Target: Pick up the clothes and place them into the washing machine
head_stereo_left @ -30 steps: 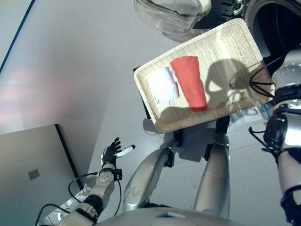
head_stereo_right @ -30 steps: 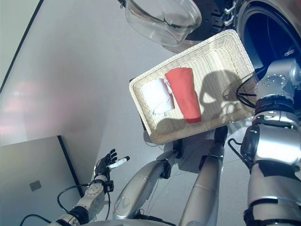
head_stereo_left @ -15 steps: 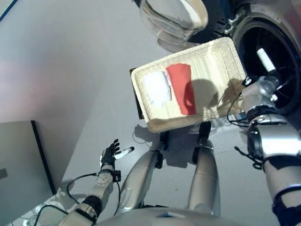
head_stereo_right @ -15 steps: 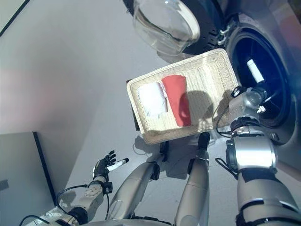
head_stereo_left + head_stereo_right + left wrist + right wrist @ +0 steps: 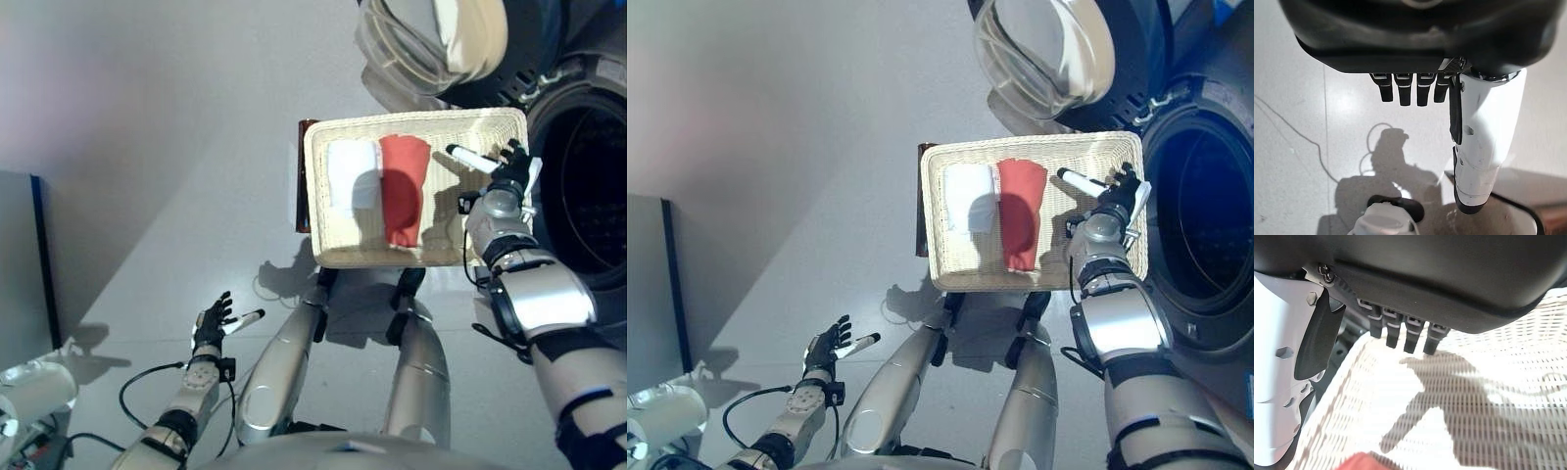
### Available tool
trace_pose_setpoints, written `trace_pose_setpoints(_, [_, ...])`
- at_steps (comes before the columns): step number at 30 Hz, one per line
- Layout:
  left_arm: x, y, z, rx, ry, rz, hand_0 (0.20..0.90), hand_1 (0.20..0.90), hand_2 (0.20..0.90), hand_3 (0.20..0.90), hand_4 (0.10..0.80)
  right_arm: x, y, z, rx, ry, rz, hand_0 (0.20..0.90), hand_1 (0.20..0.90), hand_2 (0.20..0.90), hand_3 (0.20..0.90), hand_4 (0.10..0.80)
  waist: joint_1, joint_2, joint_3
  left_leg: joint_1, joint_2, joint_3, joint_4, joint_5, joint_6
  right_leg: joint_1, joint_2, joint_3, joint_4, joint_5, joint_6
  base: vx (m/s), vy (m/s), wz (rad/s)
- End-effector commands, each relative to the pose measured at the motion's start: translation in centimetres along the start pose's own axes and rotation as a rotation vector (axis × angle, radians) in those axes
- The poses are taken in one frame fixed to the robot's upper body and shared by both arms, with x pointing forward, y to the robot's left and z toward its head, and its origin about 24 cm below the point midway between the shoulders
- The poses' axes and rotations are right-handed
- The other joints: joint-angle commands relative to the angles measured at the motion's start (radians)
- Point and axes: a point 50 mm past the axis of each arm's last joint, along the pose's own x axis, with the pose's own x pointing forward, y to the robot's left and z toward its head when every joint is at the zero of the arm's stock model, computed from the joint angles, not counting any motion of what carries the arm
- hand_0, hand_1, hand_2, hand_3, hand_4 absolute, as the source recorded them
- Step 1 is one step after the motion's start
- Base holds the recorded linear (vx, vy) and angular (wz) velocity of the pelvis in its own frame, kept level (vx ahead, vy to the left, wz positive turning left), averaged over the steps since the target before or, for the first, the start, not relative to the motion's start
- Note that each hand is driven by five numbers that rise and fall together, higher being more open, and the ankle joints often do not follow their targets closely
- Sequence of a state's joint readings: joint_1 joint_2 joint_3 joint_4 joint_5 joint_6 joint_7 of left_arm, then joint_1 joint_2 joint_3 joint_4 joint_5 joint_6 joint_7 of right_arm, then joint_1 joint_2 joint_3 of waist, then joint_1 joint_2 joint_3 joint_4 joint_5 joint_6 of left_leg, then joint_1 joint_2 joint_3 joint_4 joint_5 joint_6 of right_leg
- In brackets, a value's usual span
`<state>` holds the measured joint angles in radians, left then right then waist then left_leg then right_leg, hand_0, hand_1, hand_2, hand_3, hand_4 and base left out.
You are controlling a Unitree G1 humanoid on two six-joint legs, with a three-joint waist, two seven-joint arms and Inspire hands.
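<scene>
Pale grey floor (image 5: 147,176), wicker basket (image 5: 965,277) beside open washing machine (image 5: 1200,211) — right hand (image 5: 1114,196) spread above it, left hand (image 5: 211,324) open, both empty

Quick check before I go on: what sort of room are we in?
Most likely a laundry area: a front-loading washing machine with its glass door swung open, and a wicker basket holding a red cloth and a white cloth.

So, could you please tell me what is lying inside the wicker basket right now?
Inside the wicker basket lie a folded white cloth and a red cloth side by side. The right hand hovers open over its bare end.
</scene>
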<state>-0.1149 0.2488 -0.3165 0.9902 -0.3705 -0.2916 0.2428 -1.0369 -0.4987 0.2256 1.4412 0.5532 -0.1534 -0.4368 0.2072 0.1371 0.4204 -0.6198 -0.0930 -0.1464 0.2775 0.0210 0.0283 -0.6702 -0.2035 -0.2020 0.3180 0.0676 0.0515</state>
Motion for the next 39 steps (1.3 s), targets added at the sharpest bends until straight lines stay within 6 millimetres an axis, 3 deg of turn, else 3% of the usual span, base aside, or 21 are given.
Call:
trace_pose_setpoints(1, [0.1, 5.4, 0.5, 0.046, -0.046, 0.177, 0.9, 0.9, 0.9, 0.9, 0.8, 0.8, -2.0, 2.0, -0.044, -0.109, -0.075, 0.9, 0.9, 0.9, 0.9, 0.8, 0.029, 0.007, 0.011, -0.035, -0.015, 0.036, -0.014, 0.034, -0.053, 0.067, 0.001, 0.025, 0.016, -0.052, -0.002, 0.005, 0.014, 0.18])
trace_pose_setpoints(11, [0.5, 6.2, 2.2, 0.03, -0.106, 0.226, 0.9, 0.9, 0.9, 0.9, 0.8, 0.2, -1.6, -1.0, -0.119, -0.027, -0.086, 0.9, 0.9, 0.9, 0.9, 0.8, 0.068, -0.014, 0.036, -0.069, -0.04, 0.002, 0.003, 0.039, -0.055, 0.065, -0.023, -0.013, 0.039, -0.064, 0.001, 0.011, 0.007, 0.2])
trace_pose_setpoints(18, [0.6, 5.6, 3.3, -0.015, -0.153, 0.217, 0.9, 0.9, 0.9, 0.9, 0.8, -0.3, -1.3, -2.6, -0.161, 0.008, -0.093, 0.9, 0.9, 0.9, 0.9, 0.8, 0.083, -0.008, 0.047, -0.116, -0.058, -0.016, 0.042, 0.03, -0.05, 0.034, -0.035, -0.026, 0.09, -0.09, -0.003, -0.003, 0.011, 0.22])
trace_pose_setpoints(23, [0.6, 4.8, 4.0, -0.026, -0.187, 0.193, 0.9, 0.9, 0.9, 0.9, 0.8, -0.1, -2.2, -2.3, -0.264, 0.029, -0.176, 0.9, 0.9, 0.9, 0.9, 0.8, 0.106, 0.03, 0.051, -0.185, -0.085, -0.021, 0.087, 0.025, -0.044, -0.028, -0.055, -0.026, 0.166, -0.12, -0.01, -0.017, 0.034, 0.17])
trace_pose_setpoints(26, [0.5, 3.9, 4.5, -0.036, -0.211, 0.174, 0.9, 0.9, 0.9, 0.9, 0.8, 0.3, -3.2, -1.1, -0.339, 0.02, -0.253, 0.9, 0.9, 0.9, 0.9, 0.8, 0.121, 0.07, 0.057, -0.225, -0.1, -0.021, 0.102, 0.025, -0.041, -0.072, -0.069, -0.019, 0.213, -0.142, -0.015, -0.034, 0.082, 0.2])
trace_pose_setpoints(27, [0.3, 2.9, 4.6, -0.046, -0.227, 0.147, 0.9, 0.9, 0.9, 0.9, 0.8, 0.4, -3.8, -0.5, -0.398, 0.006, -0.291, 0.9, 0.9, 0.9, 0.9, 0.8, 0.125, 0.101, 0.063, -0.251, -0.112, -0.018, 0.12, 0.026, -0.039, -0.105, -0.08, -0.011, 0.252, -0.154, -0.019, -0.028, 0.096, 0.16])
trace_pose_setpoints(29, [0.1, 2.2, 4.6, -0.041, -0.231, 0.123, 0.9, 0.9, 0.9, 0.9, 0.8, 0.6, -4.3, 0.0, -0.422, 0.003, -0.311, 0.2, 0.2, 0.2, 0.2, 0.3, 0.125, 0.122, 0.066, -0.266, -0.12, -0.011, 0.129, 0.026, -0.037, -0.129, -0.087, 0.005, 0.276, -0.163, -0.021, 0.004, 0.09, 0.27])
trace_pose_setpoints(39, [-0.2, 0.1, 3.7, -0.024, -0.206, 0.074, 0.9, 0.9, 0.9, 0.9, 0.8, 1.0, -5.3, 0.6, -0.464, -0.03, -0.343, 0.2, 0.2, 0.2, 0.2, 0.3, 0.126, 0.17, 0.034, -0.227, -0.119, 0.017, 0.084, 0.031, -0.031, -0.109, -0.103, 0.032, 0.228, -0.136, -0.006, 0.055, 0.045, -0.06])
